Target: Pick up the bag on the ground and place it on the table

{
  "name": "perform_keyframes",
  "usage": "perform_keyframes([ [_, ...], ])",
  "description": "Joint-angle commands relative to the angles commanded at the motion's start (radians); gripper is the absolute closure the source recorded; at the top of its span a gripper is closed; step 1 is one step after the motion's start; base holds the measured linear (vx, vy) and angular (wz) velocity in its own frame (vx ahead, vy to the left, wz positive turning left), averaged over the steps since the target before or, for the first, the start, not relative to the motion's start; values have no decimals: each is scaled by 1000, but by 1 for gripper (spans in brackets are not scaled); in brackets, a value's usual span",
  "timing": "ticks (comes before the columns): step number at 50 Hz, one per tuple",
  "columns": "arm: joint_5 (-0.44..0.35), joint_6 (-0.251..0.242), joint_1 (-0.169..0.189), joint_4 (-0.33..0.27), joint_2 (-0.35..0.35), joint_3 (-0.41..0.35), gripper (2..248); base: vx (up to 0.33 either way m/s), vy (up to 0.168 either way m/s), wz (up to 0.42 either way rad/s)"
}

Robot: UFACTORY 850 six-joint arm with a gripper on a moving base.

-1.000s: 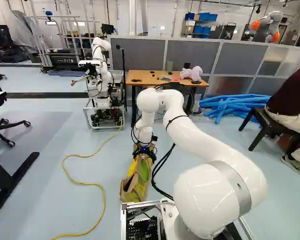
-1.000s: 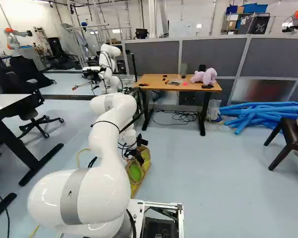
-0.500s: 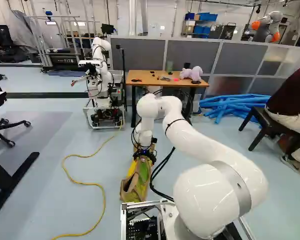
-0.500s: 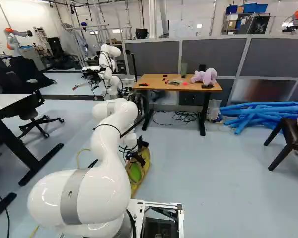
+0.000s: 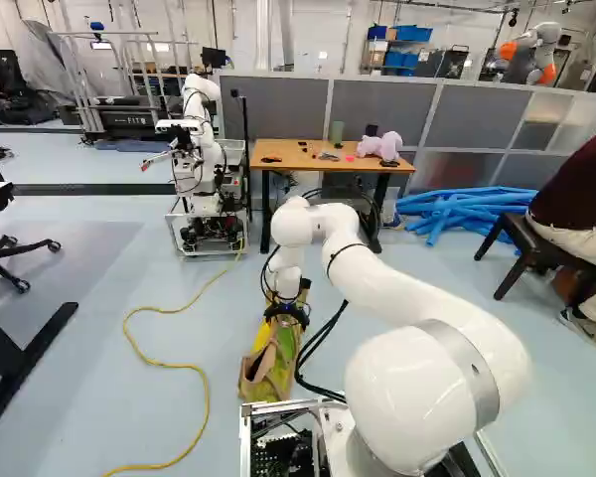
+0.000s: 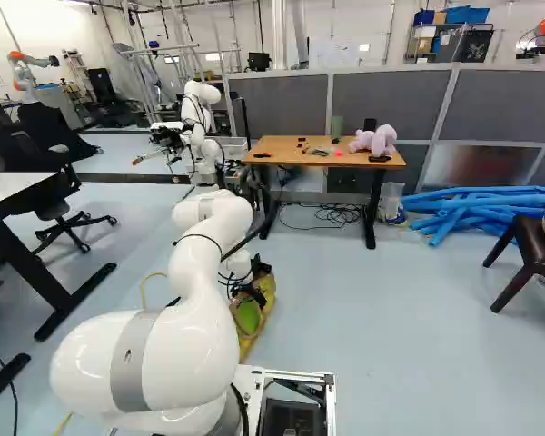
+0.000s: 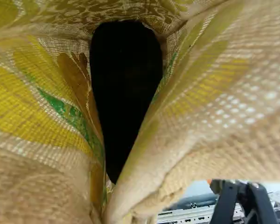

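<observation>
ok so the white jointed arm (image 5: 385,283) just dipped, bringing the black gripper (image 5: 286,316) lower at the tan-and-yellow woven bag (image 5: 261,373) still on the pale blue floor (image 5: 447,278), probably setting up the grab, can't tell if it's open or closed tho

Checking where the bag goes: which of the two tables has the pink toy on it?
The wooden-topped table, in front of the grey partition; the white-topped table stands at the right base view's left edge.

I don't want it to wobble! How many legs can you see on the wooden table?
2: a left leg and a right leg under the wooden table in both base views. Another could be hidden.
</observation>
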State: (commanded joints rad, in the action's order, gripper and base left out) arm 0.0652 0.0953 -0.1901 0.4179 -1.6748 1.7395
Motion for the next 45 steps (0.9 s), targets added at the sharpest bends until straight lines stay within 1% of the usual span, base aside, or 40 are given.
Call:
perform_keyframes([
  [3, 0, 0, 0, 0, -2, 2, 3, 0, 0, 0],
  [4, 0, 0, 0, 0, -2, 2, 31, 0, 0, 0],
  [8, 0, 0, 0, 0, -3, 3, 31, 0, 0, 0],
  [9, 0, 0, 0, 0, -3, 3, 69, 0, 0, 0],
  [14, 0, 0, 0, 0, -3, 3, 69, 0, 0, 0],
  [15, 0, 0, 0, 0, -3, 3, 107, 0, 0, 0],
  [19, 0, 0, 0, 0, -3, 3, 107, 0, 0, 0],
  [20, 0, 0, 0, 0, -3, 3, 143, 0, 0, 0],
  [24, 0, 0, 0, 0, -2, 2, 143, 0, 0, 0],
  [25, 0, 0, 0, 0, -1, 1, 180, 0, 0, 0],
  [29, 0, 0, 0, 0, 9, -9, 180, 0, 0, 0],
  [30, 0, 0, 0, 0, 12, -13, 211, 0, 0, 0],
  [45, 0, 0, 0, 0, 68, -69, 215, 0, 0, 0],
])
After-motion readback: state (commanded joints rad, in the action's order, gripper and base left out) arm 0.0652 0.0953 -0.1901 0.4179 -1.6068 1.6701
